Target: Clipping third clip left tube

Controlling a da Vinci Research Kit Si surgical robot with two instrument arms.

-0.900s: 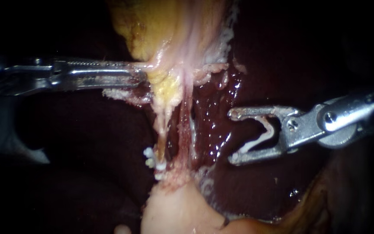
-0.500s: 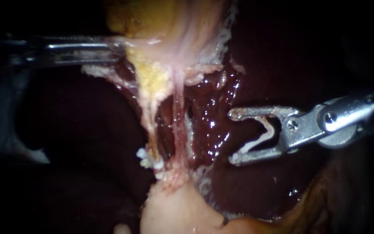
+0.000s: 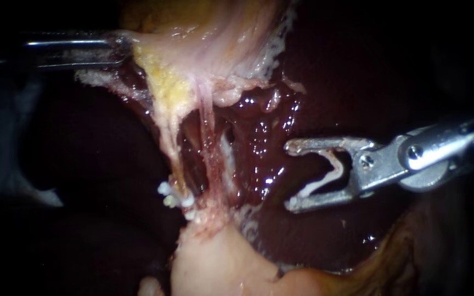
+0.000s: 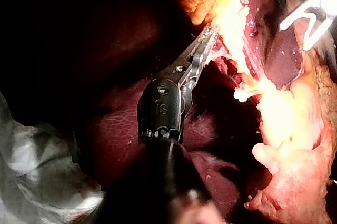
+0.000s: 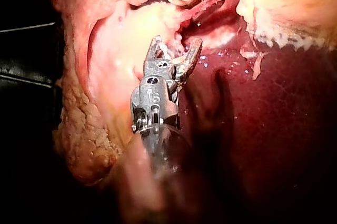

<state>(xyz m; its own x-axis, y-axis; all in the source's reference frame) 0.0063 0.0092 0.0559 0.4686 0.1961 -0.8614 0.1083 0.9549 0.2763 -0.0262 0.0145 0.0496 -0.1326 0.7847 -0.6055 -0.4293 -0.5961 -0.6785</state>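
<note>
Two instruments, two tubes.

Left instrument (image 3: 116, 48), upper left of frame: claw clenched on edge of yellow-pink tissue (image 3: 193, 49).

Right instrument (image 3: 290, 176), centre right: claw spread wide, grasping one open white clip (image 3: 325, 178) seated between both halves, over bare liver (image 3: 259, 137), well apart from both tubes.

Left tube (image 3: 168, 145) left of centre, right tube (image 3: 208, 142) beside it, dark gap between.

Placed clips (image 3: 170, 200) cluster at left tube's lower end, count unclear.

Glossy wet liver (image 3: 259, 148); shiny metal right instrument (image 3: 293, 175); matt white clip (image 3: 325, 180).
</note>
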